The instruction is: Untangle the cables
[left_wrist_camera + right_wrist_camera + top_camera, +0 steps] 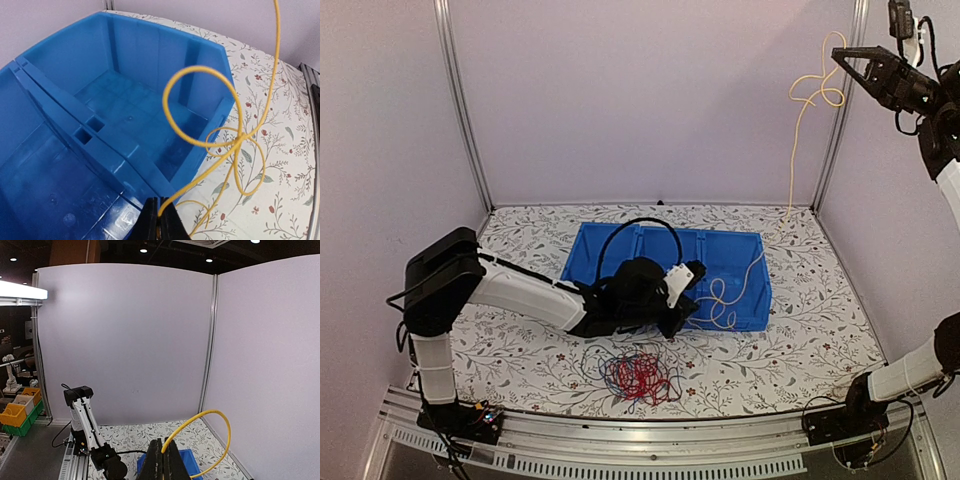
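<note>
A yellow cable point(792, 150) hangs from my right gripper point(840, 56), held high at the back right. It runs down the corner post and loops over the right end of the blue bin point(620, 250) to my left gripper point(696, 272). The left gripper point(161, 220) is shut on the yellow cable point(200, 69) over the bin near its front edge, with knotted loops over the tablecloth. The right gripper point(165, 456) is shut on the cable's other end point(212, 411). A tangle of red and dark blue cables point(638, 376) lies on the table in front of the left arm.
The blue bin point(125, 110) has an inner divider and shows nothing inside in the left wrist view. The flowered tablecloth point(800, 330) covers the table. White walls and metal posts point(840, 130) close in the back and sides. A thick black robot cable point(640, 225) arches over the bin.
</note>
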